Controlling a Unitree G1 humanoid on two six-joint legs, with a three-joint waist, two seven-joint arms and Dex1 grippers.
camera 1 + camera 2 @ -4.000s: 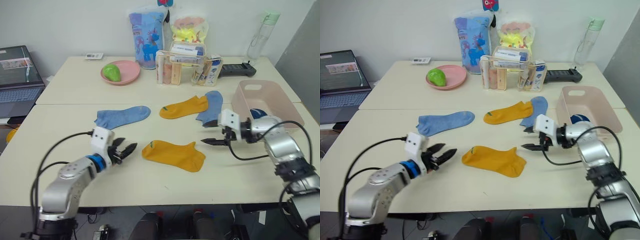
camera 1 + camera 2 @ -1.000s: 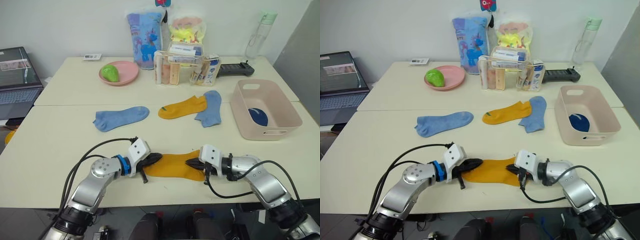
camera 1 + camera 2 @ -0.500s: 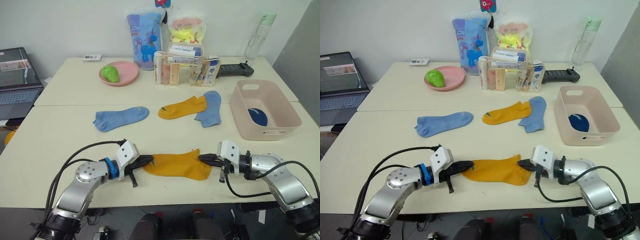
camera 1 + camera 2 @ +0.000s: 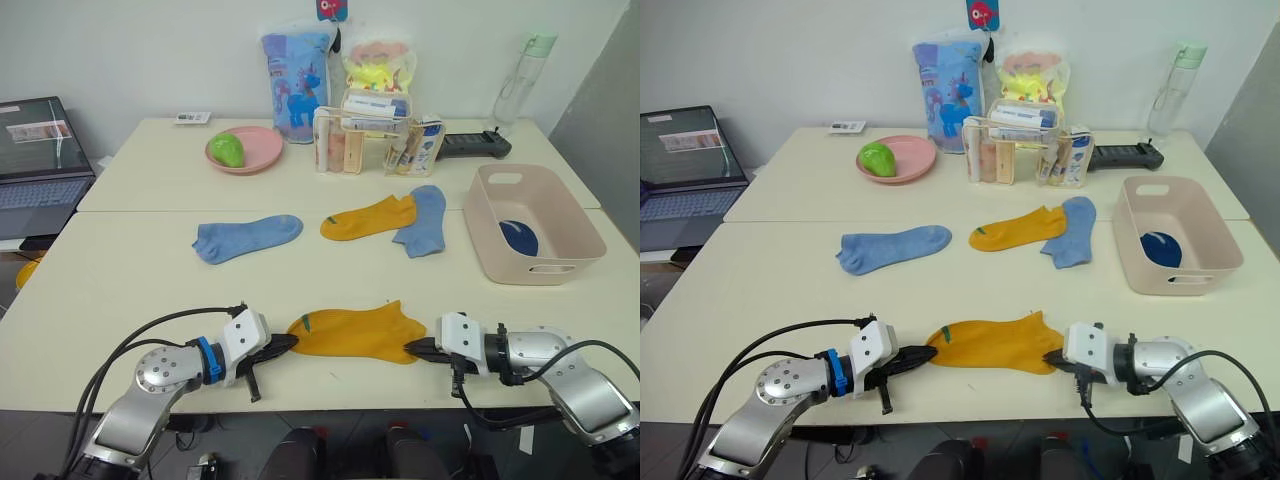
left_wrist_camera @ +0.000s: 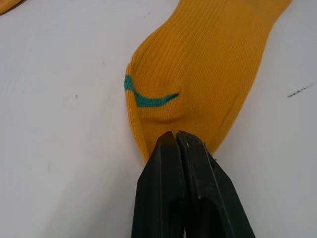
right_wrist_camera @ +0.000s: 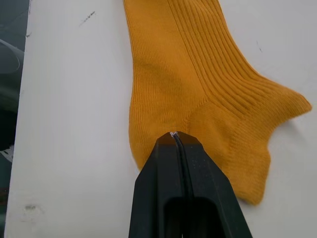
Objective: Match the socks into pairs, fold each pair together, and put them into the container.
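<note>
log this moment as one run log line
left gripper: shut on near mustard sock | right gripper: shut on same sock | bin: navy sock

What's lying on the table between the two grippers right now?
In the left eye view, one mustard yellow knit sock stretches between them, the left gripper pinching one end and the right gripper the other.

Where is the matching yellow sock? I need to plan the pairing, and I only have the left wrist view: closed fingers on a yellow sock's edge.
Observer: The other mustard sock lies farther back mid-table, its heel end against a light blue sock.
Operator: Is the right gripper busy?
Observer: Yes, the right gripper is shut on the other end of the same near yellow sock that the left gripper pinches.
Operator: Anything in the bin yet?
Observer: The pink container at the table's right holds something dark blue.
</note>
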